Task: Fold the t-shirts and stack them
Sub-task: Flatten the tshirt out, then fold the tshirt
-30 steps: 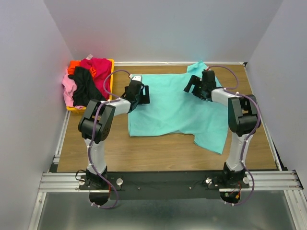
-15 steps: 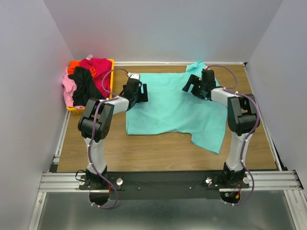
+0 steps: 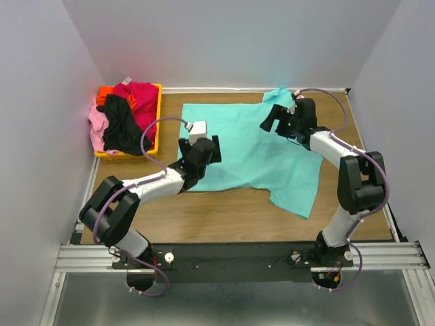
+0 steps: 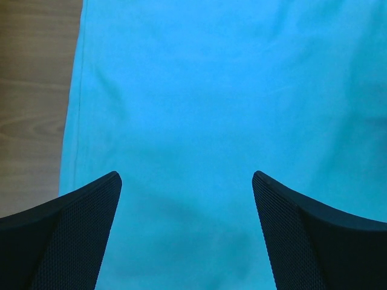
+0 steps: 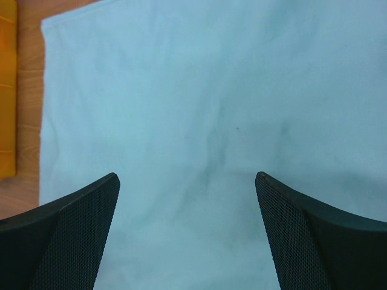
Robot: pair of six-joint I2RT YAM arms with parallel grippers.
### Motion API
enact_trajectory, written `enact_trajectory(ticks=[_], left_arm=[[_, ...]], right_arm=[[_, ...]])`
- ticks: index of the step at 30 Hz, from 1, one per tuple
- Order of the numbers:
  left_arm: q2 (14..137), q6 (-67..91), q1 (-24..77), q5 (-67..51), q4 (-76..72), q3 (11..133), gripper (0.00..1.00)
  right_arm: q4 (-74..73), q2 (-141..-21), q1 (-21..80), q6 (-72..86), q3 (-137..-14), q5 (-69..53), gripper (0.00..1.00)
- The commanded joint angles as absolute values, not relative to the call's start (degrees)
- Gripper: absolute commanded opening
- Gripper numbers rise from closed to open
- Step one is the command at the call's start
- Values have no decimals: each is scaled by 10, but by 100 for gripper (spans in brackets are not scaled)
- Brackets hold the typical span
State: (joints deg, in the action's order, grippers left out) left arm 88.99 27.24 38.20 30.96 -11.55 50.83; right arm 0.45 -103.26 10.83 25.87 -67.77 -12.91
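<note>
Turquoise t-shirt (image 3: 251, 146) lies spread on the wooden table (image 3: 224, 210), centre to right, mostly flat with light wrinkles. One corner bunches up at the far right by the back wall. The near right part reaches closer to the arm bases than the rest.

Left gripper (image 3: 207, 151) hangs over the shirt's left near part, just inside its left edge. In the left wrist view its fingers (image 4: 72, 229) are wide apart with nothing between them, only turquoise cloth below, and a strip of bare table at the left. The tips do not touch the cloth.

Right gripper (image 3: 272, 117) sits over the far right part of the shirt, near the bunched corner. In the right wrist view its fingers (image 5: 308, 235) are also spread and hold nothing, with cloth across the frame.

Yellow-orange bin (image 3: 158, 112) stands at the far left corner, close to the shirt's left edge, and its side shows at the left of the right wrist view. Heaped in it and spilling over the rim: magenta-red shirt (image 3: 141, 98) at the far side, orange shirt (image 3: 104, 94) far left, black shirt (image 3: 121, 122) on top in the middle, pink shirt (image 3: 96, 129) hanging over the left side. Nothing lies on the turquoise shirt; only the two grippers and the right forearm are over it. Purple cables (image 3: 151, 129) loop off both arms.
</note>
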Motion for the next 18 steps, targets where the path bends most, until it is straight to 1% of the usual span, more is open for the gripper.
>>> enact_trajectory(ticks=[1,4,5,9,18], left_arm=[[860,405,408,406,-76,406,95],[823,500,439,412,-36,349,89],[802,524,448,417,-27,328,89],[757,628,492,459,53,312,86],[689,765,505,470,140,258,80]], right_arm=[[13,-982,111,250,-647,-115,100],[13,-966,111,252,-637,-112,100],[14,-964,112,252,-635,-110,100],[14,-970,112,254,-635,-105,100],[16,-981,111,254,-633,-106,100]])
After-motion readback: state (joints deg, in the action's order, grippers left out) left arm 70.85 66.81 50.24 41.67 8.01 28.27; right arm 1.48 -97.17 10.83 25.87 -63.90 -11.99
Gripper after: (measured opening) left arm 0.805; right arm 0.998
